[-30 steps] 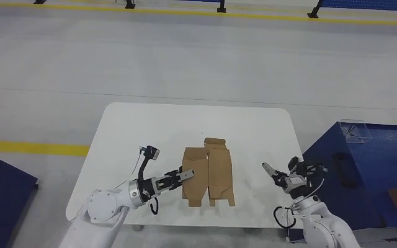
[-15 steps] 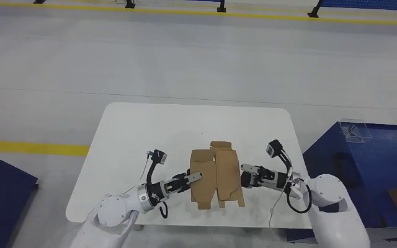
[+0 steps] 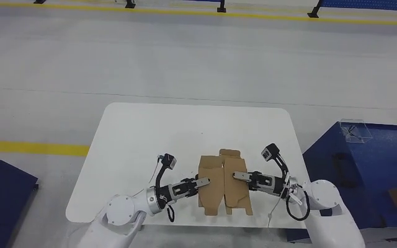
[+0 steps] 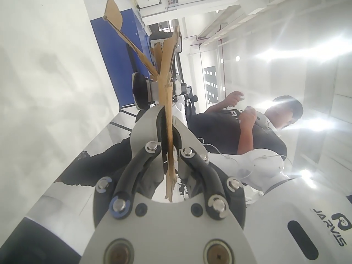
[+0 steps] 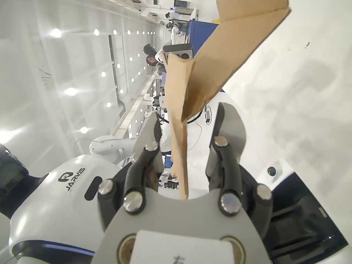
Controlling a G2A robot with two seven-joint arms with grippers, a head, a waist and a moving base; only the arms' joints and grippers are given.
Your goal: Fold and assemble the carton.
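White tabletop [image 3: 136, 136], grey hall floor around it. Flattened brown carton [image 3: 224, 186] over tabletop's near half, slightly right of centre; flaps splayed at its far end. Left tool [image 3: 202, 182] at carton's left edge, fingers [image 4: 143, 127] pinched tight on the cardboard. Right tool [image 3: 237, 176] at carton's right side, fingers [image 5: 231, 127] spread, cardboard edge between them, touching neither. Blue box [image 3: 353, 161] well right of carton.
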